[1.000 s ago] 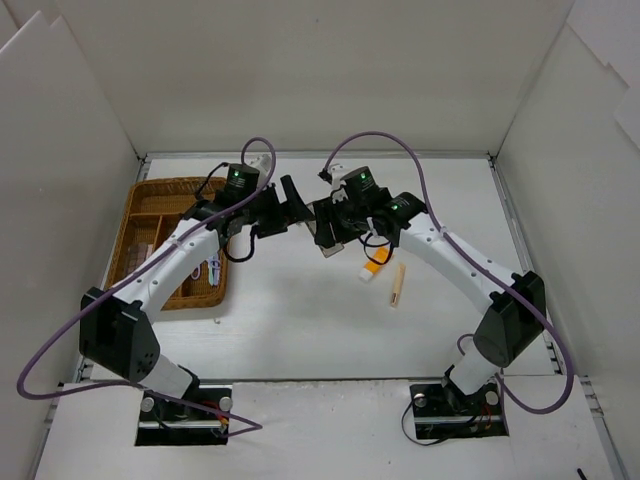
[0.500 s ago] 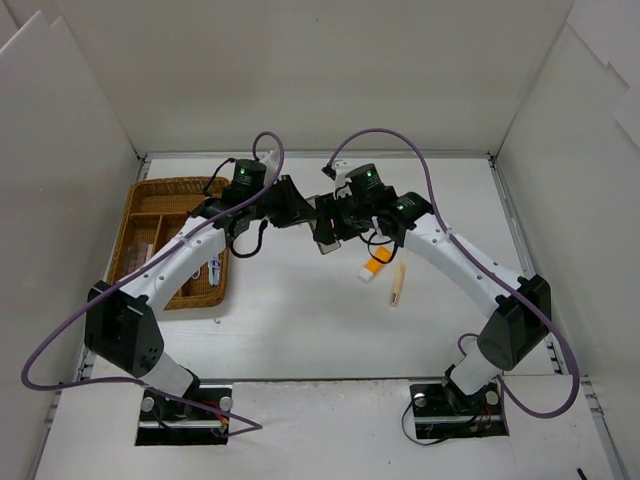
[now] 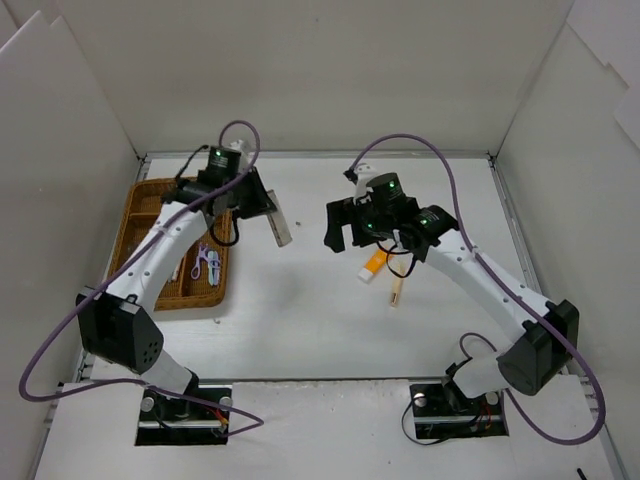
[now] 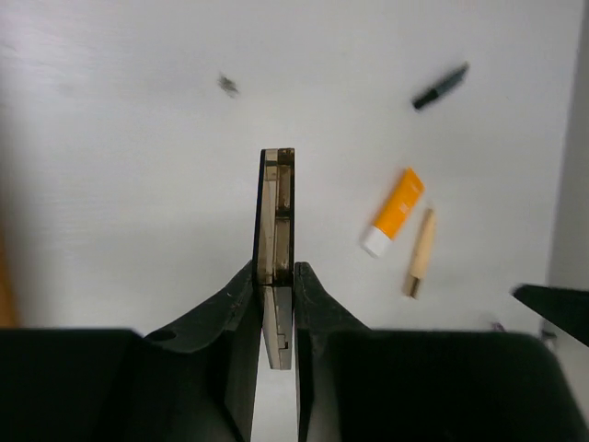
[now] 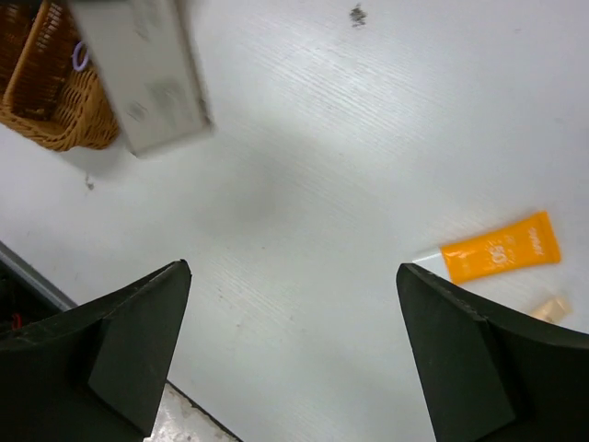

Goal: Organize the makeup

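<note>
One palette (image 4: 276, 212), my left hand (image 4: 274, 276) clamped on it — long axis pointing away from the wicker tray (image 3: 165, 184) just beside; right hand (image 5: 293, 272) spread apart, farther off.

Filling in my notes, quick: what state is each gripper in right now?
Left gripper: closed on the eyeshadow palette.
Right gripper: open, holding nothing.

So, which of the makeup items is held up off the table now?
The long brown palette, gripped edge-on by the left gripper. The orange tube and the wooden stick both lie flat on the table.
</note>
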{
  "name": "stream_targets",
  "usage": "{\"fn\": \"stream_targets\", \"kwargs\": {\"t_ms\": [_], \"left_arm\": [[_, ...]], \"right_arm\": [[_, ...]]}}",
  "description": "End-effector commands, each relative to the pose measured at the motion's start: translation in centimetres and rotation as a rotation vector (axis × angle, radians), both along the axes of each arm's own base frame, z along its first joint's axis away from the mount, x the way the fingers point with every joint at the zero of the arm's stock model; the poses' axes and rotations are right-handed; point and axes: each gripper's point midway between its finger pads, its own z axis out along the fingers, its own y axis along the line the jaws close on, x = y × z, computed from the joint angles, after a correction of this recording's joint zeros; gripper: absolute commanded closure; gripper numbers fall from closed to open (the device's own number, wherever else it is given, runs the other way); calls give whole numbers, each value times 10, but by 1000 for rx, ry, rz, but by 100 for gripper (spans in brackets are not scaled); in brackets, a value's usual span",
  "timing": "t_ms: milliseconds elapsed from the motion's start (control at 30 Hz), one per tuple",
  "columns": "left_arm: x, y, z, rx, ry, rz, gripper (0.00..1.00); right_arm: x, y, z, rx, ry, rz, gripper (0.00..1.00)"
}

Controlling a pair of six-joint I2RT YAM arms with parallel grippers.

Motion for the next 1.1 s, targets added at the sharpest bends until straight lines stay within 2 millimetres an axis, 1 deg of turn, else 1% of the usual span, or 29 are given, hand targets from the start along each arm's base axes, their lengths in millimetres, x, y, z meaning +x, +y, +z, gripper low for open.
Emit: {"fn": "stream_targets", "kwargs": {"t_ms": [0,33,67,100,133,167,200,233,267,300,333,400,433,500,533,600,633,667,700,733,767,933,967,1000,1033,1067], "left_arm": [[14,80,58,302,-165,137,100],[4,103,51,391,-104,160,100],[7,135,56,534,-112,266,100],[8,155,63,625,-111,292,100],[-2,169,60,706,-68,302,100],[-4,190,62,770,-44,351,100],[-9,213,61,881,-4,398,100],[-11,223,59,930,21,411,100],[-13,241,58,995,52,451,100],[-11,245,49,1043,89,443,100],[-16,256,44,1092,134,436,100],[-18,278,32,1212,215,463,100],[-22,285,26,1254,255,463,100],[-21,302,12,1337,329,482,100],[-20,304,8,1353,337,481,100],[-17,316,-5,1393,378,492,100],[-14,316,-9,1400,377,486,100],[-12,322,-14,1421,393,471,100],[-8,327,-19,1423,393,479,100],[-4,327,-25,1435,397,456,100],[-5,333,-31,1447,417,454,100],[-1,360,-46,1481,474,472,100],[1,358,-54,1465,475,448,100],[5,363,-57,1458,464,455,100],[6,362,-61,1454,459,450,100],[5,366,-69,1441,475,439,100]], "right_arm": [[7,-33,29,6,-129,-99,8],[5,-42,17,-26,-117,-109,8],[3,-48,14,-47,-119,-124,7],[1,-55,15,-56,-132,-132,7],[-1,-60,7,-78,-121,-141,7],[-1,-66,4,-98,-123,-159,7],[-4,-69,2,-111,-123,-159,7],[-6,-72,-6,-128,-110,-162,7],[-6,-75,-7,-138,-109,-169,7],[-7,-78,-11,-148,-101,-174,7],[-8,-79,-13,-155,-94,-173,7],[-10,-79,-16,-153,-83,-177,7],[-11,-79,-17,-151,-77,-175,7],[-15,-76,-20,-135,-58,-170,7],[-16,-74,-22,-130,-47,-162,7],[-20,-72,-26,-125,-25,-158,7],[-20,-71,-27,-122,-15,-156,7],[-22,-71,-28,-123,-6,-151,7],[-22,-70,-30,-123,3,-152,7],[-24,-70,-32,-129,12,-149,7],[-23,-70,-32,-130,16,-154,7],[-19,-70,-27,-144,15,-163,7],[-19,-70,-28,-148,23,-163,7],[-18,-69,-26,-145,22,-165,7],[-18,-68,-26,-146,23,-164,7],[-17,-69,-27,-151,31,-167,7]]}}
